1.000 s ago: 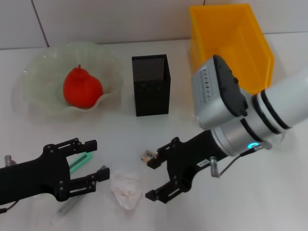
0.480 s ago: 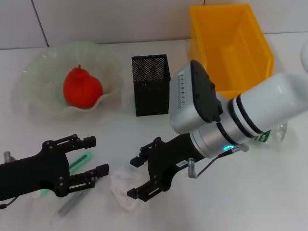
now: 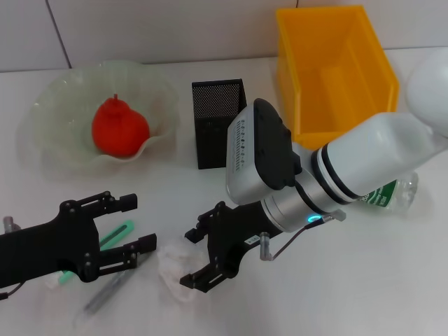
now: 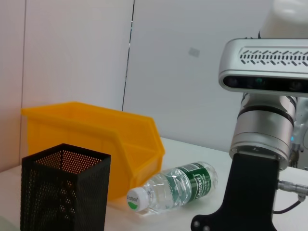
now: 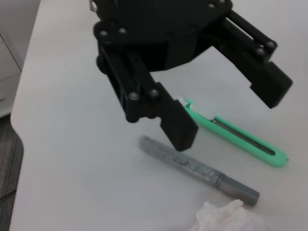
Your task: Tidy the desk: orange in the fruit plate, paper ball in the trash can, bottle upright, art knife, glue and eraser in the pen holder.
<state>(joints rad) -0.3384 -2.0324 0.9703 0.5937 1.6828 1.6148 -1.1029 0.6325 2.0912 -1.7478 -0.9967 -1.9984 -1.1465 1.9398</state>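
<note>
The paper ball (image 3: 173, 269) lies on the table near the front, right at the tips of my open right gripper (image 3: 190, 257), partly between them. My left gripper (image 3: 138, 224) stands open beside it, over the green art knife (image 3: 116, 236) and the grey glue stick (image 3: 105, 295). In the right wrist view the left gripper (image 5: 226, 111) hangs above the art knife (image 5: 236, 137), the glue stick (image 5: 197, 168) and the paper ball (image 5: 226, 219). The orange (image 3: 120, 129) rests in the fruit plate (image 3: 42, 105). Behind my right arm the bottle (image 4: 171, 187) lies on its side. The eraser is hidden.
The black mesh pen holder (image 3: 219, 122) stands at the centre back, with the yellow trash can (image 3: 336, 70) to its right. Both show in the left wrist view, pen holder (image 4: 62, 192) in front of trash can (image 4: 91, 139). My right arm spans the table's right half.
My right gripper has moved left to the paper ball, and its arm now covers the eraser. The left gripper has shifted only slightly and stays open.
</note>
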